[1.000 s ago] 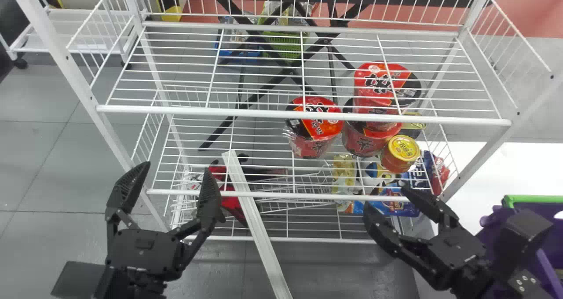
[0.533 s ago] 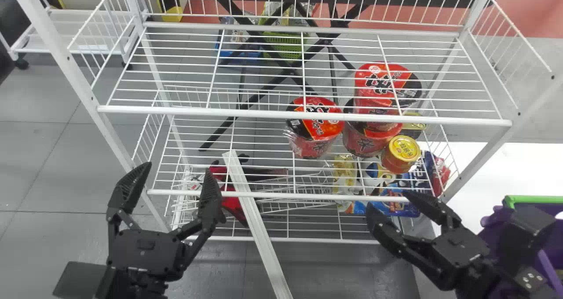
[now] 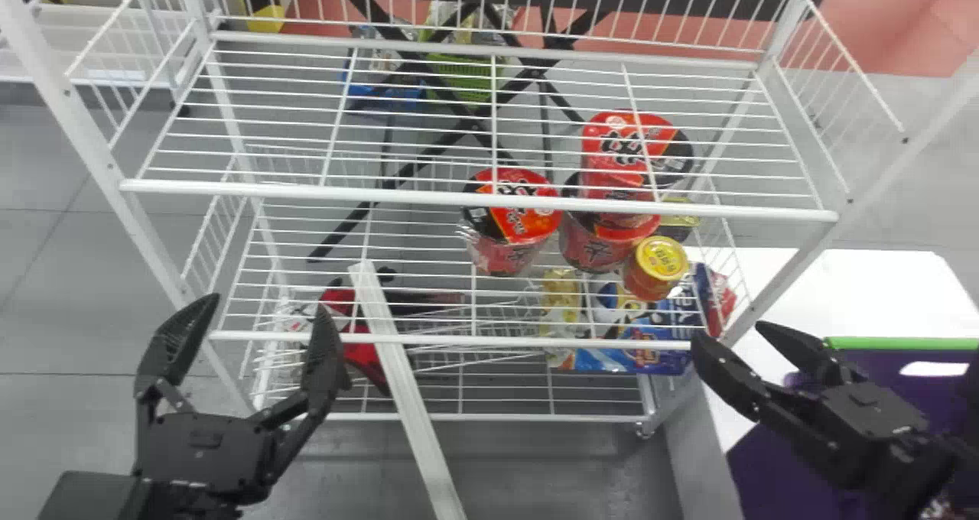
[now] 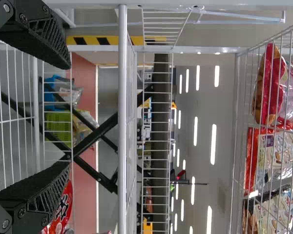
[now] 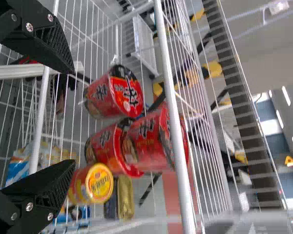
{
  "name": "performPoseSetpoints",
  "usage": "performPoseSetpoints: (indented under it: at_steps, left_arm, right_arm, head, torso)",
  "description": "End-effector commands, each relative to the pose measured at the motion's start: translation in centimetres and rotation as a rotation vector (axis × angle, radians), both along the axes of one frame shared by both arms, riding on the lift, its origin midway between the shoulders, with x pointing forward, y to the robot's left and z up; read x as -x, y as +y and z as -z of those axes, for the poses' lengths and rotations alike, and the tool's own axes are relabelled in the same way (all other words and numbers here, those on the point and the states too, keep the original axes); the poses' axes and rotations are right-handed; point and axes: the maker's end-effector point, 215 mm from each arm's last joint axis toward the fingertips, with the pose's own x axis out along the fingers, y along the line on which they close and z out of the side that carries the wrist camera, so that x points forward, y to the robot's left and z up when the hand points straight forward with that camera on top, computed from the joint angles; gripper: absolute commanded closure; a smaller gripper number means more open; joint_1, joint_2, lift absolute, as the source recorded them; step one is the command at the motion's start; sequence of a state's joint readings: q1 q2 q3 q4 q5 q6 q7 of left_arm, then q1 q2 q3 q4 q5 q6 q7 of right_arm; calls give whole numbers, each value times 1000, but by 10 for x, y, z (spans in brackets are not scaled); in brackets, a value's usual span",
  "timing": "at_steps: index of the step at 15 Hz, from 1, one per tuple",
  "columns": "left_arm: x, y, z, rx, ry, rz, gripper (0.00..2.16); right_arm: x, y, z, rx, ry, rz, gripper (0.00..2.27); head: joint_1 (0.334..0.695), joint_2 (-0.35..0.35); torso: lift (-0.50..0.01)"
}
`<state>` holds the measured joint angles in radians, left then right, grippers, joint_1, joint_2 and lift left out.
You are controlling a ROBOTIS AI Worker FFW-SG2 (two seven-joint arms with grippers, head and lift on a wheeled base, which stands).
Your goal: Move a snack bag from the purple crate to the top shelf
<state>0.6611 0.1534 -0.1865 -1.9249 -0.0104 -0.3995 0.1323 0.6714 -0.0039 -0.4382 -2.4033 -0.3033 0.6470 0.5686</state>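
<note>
In the head view my left gripper (image 3: 260, 317) stands open before the rack's left part, and my right gripper (image 3: 730, 335) is open with nothing between its fingers, at the rack's lower right corner. The purple crate (image 3: 879, 368), green-rimmed, stands at the right edge, partly behind the right arm; its contents are mostly hidden. Snack bags (image 4: 273, 151) stand behind wire mesh in the left wrist view, where the left gripper (image 4: 68, 116) holds nothing. The right gripper (image 5: 72, 117) is parted in its wrist view. The highest deck in the head view is a bare wire shelf (image 3: 474, 196).
Red noodle cups (image 3: 511, 210) and a yellow-lidded can (image 3: 658, 264) sit on the wire level below. Lower down lie more snack bags (image 3: 562, 306). A white bar (image 3: 405, 382) slants down in front of the rack. The crate adjoins a white surface (image 3: 910, 283).
The head view has shifted, so the rack and left gripper appear farther left and more of the crate's side shows. My right gripper has moved right relative to the rack.
</note>
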Motion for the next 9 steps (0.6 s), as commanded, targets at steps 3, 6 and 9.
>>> performPoseSetpoints:
  at_steps: [3, 6, 9]
  left_arm:
    - [1, -2, -2, 2, -4, 2, 117]
    - [4, -1, -7, 7, -21, 0, 117]
    - [4, -1, -6, 7, -19, 0, 117]
  right_arm:
    - [8, -67, -22, 44, 6, 114, 184]
    - [12, -131, -35, 102, -2, 227, 188]
    - [19, -189, -41, 79, 9, 315, 188]
  head:
    - [695, -218]
    - [695, -301]
    - [695, -350]
  torso:
    - [-455]
    - [-455]
    - [-455]
